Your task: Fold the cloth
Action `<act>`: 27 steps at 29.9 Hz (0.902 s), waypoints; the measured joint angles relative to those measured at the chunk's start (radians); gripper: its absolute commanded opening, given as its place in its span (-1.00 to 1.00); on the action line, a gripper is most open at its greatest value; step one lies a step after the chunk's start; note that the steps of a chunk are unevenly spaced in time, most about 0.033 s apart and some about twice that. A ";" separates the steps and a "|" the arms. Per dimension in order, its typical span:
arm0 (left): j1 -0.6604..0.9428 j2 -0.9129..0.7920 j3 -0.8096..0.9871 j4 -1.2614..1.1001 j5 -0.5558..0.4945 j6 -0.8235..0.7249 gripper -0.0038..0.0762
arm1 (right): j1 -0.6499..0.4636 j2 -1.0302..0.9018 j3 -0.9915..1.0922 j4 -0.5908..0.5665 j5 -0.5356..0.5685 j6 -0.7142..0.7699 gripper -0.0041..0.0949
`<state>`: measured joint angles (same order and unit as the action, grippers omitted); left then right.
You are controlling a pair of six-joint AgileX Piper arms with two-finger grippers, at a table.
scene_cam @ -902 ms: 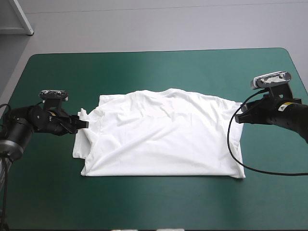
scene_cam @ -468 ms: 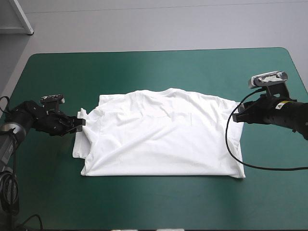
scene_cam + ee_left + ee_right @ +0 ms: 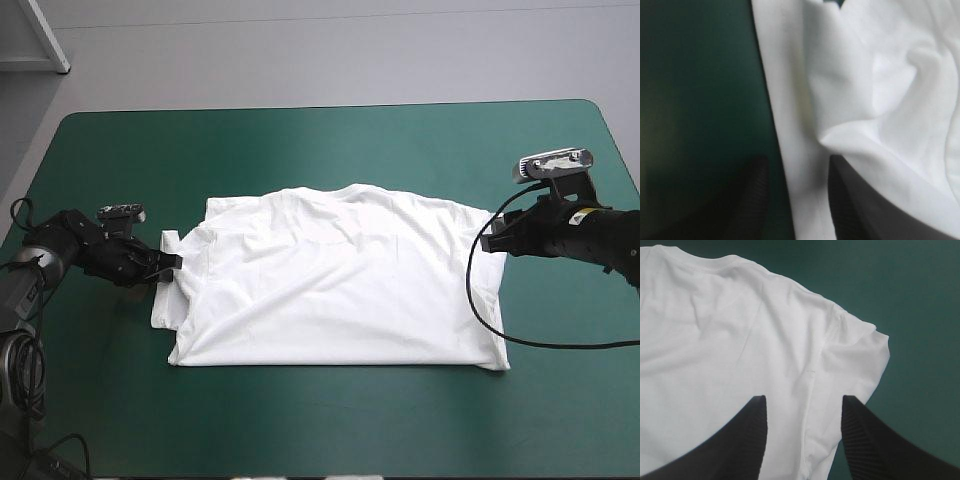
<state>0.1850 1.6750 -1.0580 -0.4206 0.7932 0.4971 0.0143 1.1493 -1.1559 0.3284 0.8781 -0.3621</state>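
T-shirt (image 3: 340, 280) lies flat, with the left gripper (image 3: 172, 262) straddling its left edge and the right gripper (image 3: 487, 243) over its right edge. Both are released.

Teal-green table cover (image 3: 320, 150)

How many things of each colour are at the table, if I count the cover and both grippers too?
White: 1, the T-shirt
Black: 2, the left gripper and the right gripper
Teal-green: 1, the table cover
Total: 4
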 measured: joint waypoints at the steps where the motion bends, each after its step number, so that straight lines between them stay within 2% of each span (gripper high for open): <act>1: 0.000 0.003 -0.001 0.003 0.000 0.005 -0.48 | 0.000 0.000 0.000 0.000 0.000 0.000 -0.03; 3: -0.004 0.009 -0.003 0.004 -0.002 0.012 -0.54 | 0.000 0.000 0.000 0.000 -0.002 0.000 -0.03; 9: -0.052 0.049 -0.019 0.004 -0.010 0.014 -0.57 | 0.000 0.001 0.000 0.007 -0.004 0.000 -0.11; 10: -0.061 0.054 -0.023 0.005 -0.012 0.014 -0.62 | 0.000 0.001 0.000 0.008 -0.004 0.000 -0.13; 12: -0.073 0.058 -0.027 0.012 -0.017 0.014 -0.85 | 0.000 0.001 0.000 0.008 -0.003 0.000 -0.17; 21: -0.085 0.022 -0.020 0.078 -0.038 -0.027 -0.86 | 0.000 0.001 0.000 0.010 0.001 0.002 -0.20; 27: -0.087 -0.112 0.005 0.080 0.033 -0.038 -0.86 | 0.000 0.001 0.000 0.015 0.004 0.003 -0.20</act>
<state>0.0981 1.5635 -1.0533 -0.3406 0.8261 0.4587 0.0143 1.1501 -1.1559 0.3435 0.8821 -0.3593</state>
